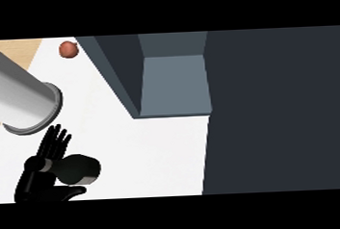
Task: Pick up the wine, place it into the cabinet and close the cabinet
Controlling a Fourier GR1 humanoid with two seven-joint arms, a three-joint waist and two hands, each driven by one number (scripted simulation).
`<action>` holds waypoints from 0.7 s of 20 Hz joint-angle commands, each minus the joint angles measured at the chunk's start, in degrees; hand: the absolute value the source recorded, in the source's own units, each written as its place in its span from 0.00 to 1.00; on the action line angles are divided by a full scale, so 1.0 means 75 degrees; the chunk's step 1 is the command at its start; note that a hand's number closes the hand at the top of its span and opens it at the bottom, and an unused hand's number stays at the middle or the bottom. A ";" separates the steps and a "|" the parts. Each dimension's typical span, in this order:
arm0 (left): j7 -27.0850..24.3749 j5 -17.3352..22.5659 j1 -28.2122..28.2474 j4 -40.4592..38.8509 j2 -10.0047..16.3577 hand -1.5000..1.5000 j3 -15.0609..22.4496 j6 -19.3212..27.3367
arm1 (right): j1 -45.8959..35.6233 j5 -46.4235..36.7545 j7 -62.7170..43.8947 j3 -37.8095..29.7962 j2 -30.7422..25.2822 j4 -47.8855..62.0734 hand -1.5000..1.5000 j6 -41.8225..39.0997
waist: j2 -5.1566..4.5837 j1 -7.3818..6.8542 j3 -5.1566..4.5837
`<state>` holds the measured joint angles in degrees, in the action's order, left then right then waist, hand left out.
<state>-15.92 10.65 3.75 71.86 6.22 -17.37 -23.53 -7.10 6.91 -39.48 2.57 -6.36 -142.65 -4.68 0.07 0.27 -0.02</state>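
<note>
Head view: black wine bottle [81, 167].

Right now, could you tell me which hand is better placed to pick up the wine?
Left: the left hand is open right beside the wine; the right hand is not in view.

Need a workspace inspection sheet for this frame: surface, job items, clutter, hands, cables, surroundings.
Surface: white counter, running left of and in front of the cabinet.
Job's things: cabinet open, grey inside showing, nothing seen in it; dark rounded thing just right of the left hand, the wine, not held.
Clutter: brown egg-shaped thing at the counter's far left.
Hands: left hand at lower left, fingers straight and up; grey cylinder above it; right hand not in view.
Cables: nothing seen.
Surroundings: tan strip at far left; dark panel fills the right side.
</note>
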 commanded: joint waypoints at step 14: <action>-0.1499 -0.0431 -0.0062 -0.1008 -0.0010 1.00 0.0612 -0.0821 | 0.0625 0.0105 -0.0302 0.0423 0.0289 -0.1259 0.00 0.0138 | 0.0009 0.0008 0.0001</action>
<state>-22.61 10.68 0.74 64.91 6.45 -15.10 -28.40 -6.39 5.64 -39.12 4.61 -4.94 -142.67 -4.10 0.16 0.30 0.09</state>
